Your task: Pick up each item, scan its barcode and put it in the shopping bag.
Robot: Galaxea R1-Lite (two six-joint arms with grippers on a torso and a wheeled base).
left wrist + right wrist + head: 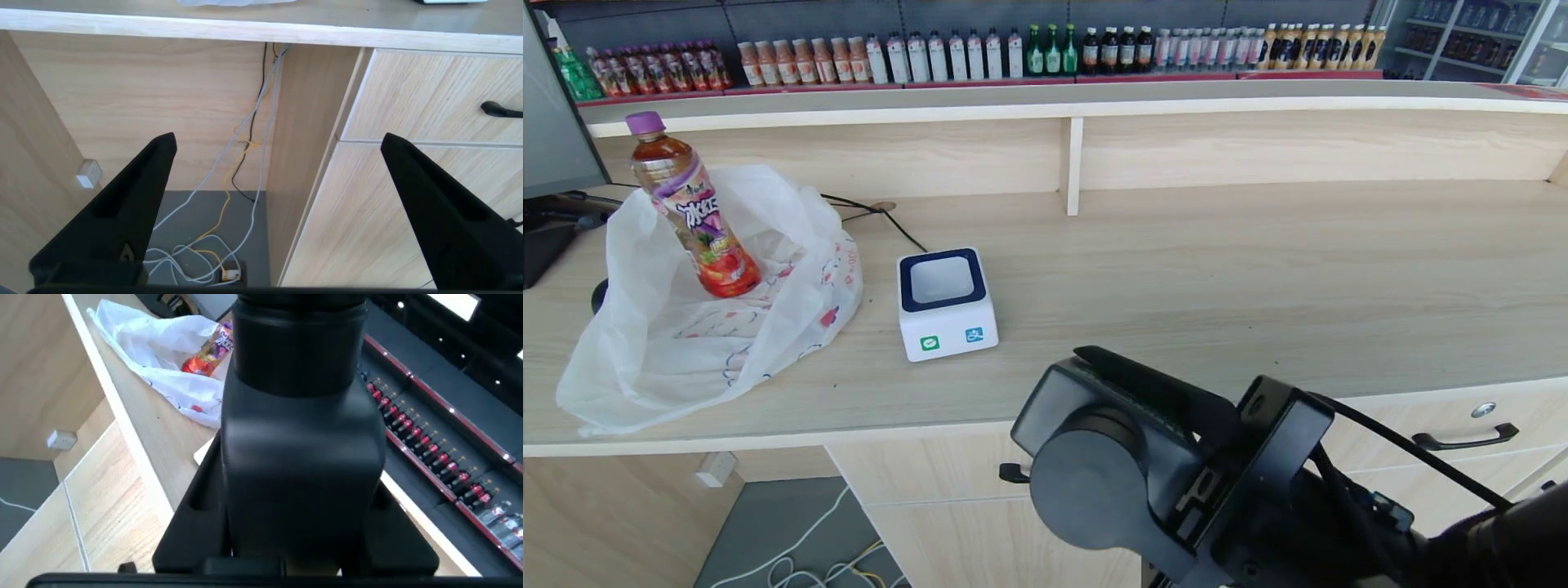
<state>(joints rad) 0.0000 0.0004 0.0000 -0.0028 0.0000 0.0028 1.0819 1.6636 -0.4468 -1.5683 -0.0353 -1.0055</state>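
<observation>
Upper left in the head view, the bottle [694,212] stands inside the bag [670,351] on the table [1217,269]. The left gripper [277,139] has its fingers [122,212] spread wide.

The head camera looks forward and down on the surface [1176,269]. The left wrist camera, low, faces the cupboard fronts [425,106] beneath it. The right wrist camera looks toward the shopping bag [159,339], seen also from the head.
</observation>
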